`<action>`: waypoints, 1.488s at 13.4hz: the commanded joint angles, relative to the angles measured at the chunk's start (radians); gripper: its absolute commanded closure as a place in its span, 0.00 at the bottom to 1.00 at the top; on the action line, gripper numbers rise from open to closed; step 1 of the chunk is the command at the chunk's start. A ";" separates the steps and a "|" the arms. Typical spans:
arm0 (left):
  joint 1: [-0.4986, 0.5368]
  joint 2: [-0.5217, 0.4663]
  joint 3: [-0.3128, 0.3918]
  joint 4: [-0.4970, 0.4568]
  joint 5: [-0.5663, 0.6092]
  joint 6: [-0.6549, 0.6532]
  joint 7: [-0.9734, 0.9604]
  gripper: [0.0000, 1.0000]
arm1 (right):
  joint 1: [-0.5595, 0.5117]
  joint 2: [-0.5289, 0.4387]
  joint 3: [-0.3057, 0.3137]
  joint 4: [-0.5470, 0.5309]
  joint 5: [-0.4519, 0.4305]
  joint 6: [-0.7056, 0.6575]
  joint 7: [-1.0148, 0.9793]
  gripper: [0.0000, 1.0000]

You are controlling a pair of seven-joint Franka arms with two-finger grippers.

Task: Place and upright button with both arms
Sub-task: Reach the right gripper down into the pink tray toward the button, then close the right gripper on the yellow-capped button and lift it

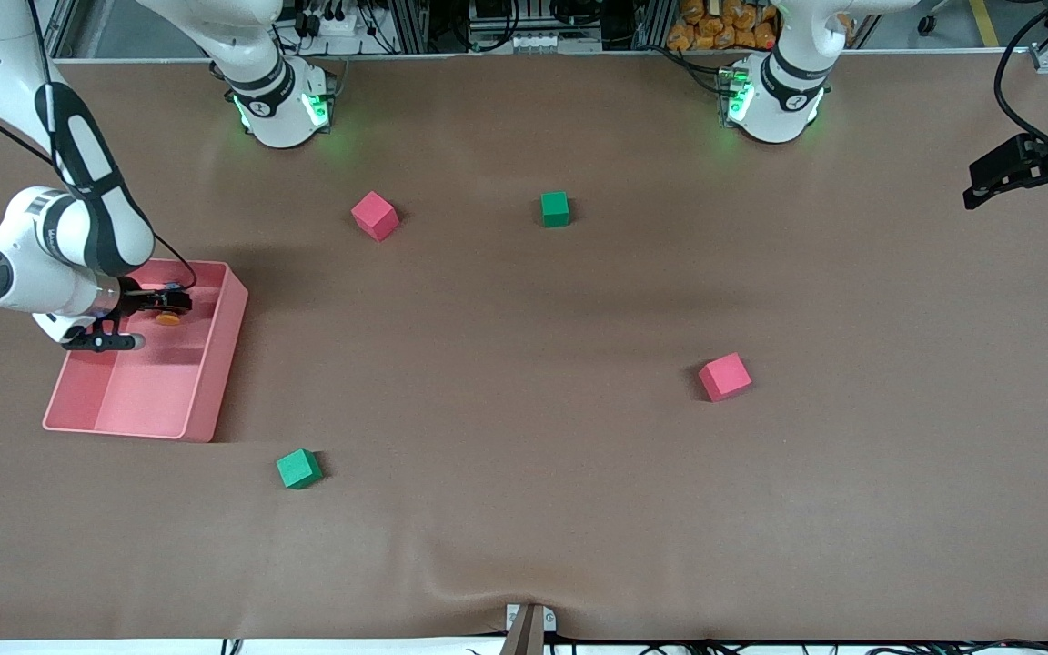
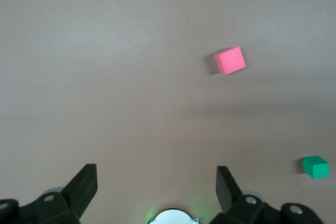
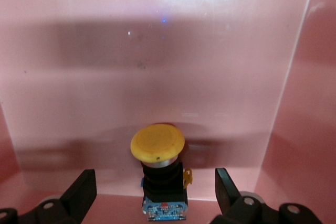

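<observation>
While the right gripper [image 1: 163,305] hangs low inside the pink tray [image 1: 206,382] at the right arm's end of the table, its 2 fingers [image 3: 81,190] stand apart with nothing clamped between them. Directly between those fingers, and just ahead of them in the right wrist view, sits the button [image 3: 160,174]: its round orange cap points toward the middle of the tray, its dark body is below the cap, and neither finger touches it. From the front camera the orange cap [image 1: 168,318] shows just under the gripper's tip, on the tray floor close to the tray's wall nearest the robot bases. Away from this gripper, toward the middle of the table, lie a red cube [image 1: 374,216] and a green cube [image 1: 555,208], both nearer the bases, and a second green cube [image 1: 298,468] lies on the cloth just past the tray's corner nearest the front camera. At the left arm's end of the table the left gripper [image 1: 1015,173] waits up in the air over the brown table [image 1: 524,509], its fingers [image 2: 84,184] spread wide and empty. Below and ahead of that gripper, its wrist view shows another red cube [image 2: 230,60], which lies well apart from it.
</observation>
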 commanded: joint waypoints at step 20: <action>0.007 0.001 -0.002 0.006 -0.015 -0.001 0.023 0.00 | -0.035 0.047 0.005 0.043 0.001 -0.023 -0.109 0.91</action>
